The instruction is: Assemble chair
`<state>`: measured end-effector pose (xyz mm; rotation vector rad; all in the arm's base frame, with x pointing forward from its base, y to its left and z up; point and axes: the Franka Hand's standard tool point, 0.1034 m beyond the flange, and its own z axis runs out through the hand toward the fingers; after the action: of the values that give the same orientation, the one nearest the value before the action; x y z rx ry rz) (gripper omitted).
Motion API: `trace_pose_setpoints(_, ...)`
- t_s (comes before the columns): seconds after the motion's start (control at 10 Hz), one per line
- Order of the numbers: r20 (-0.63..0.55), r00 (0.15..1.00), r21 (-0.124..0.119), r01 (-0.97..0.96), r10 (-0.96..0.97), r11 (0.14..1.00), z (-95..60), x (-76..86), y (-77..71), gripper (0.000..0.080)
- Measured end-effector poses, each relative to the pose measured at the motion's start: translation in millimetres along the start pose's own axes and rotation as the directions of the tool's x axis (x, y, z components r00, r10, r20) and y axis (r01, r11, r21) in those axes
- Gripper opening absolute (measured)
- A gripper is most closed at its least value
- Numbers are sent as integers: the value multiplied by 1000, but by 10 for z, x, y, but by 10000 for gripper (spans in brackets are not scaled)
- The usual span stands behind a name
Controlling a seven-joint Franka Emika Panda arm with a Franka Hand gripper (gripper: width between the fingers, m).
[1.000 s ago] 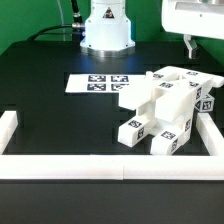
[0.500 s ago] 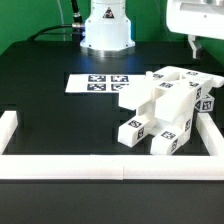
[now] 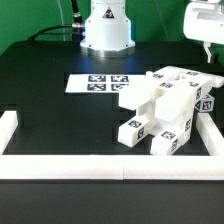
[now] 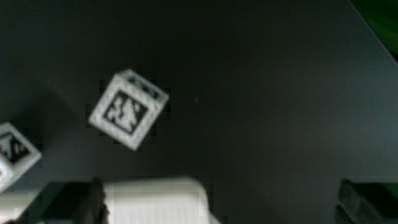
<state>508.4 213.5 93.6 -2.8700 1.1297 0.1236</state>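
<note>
The chair point(image 3: 165, 110), a cluster of joined white blocky parts with square tags, lies on the black table at the exterior view's right. My gripper point(image 3: 209, 54) hangs above and behind it near the top right corner, clear of the parts. In the wrist view my gripper point(image 4: 222, 205) is open, its dark fingers point(image 4: 71, 202) standing wide apart at the frame's edge. A white block point(image 4: 160, 200) shows beside one finger, and I cannot tell if they touch. A tagged white face point(image 4: 128, 108) and a second tag point(image 4: 11, 150) also show there.
The marker board point(image 3: 100, 83) lies flat behind the chair, in front of the robot base point(image 3: 106, 30). White border rails run along the front point(image 3: 100, 168), the left point(image 3: 8, 130) and the right point(image 3: 212, 132) of the table.
The gripper has shifted toward the exterior view's right. The chair parts have not moved.
</note>
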Motion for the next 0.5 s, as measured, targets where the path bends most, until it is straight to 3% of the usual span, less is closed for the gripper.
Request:
trace_pose_setpoints(0.3,3,1000,-23,8,-8,1000,186,-40,41,649)
trace_pose_setpoints(0.5,4,1000,-30,18,-18,999,220,12,85,649)
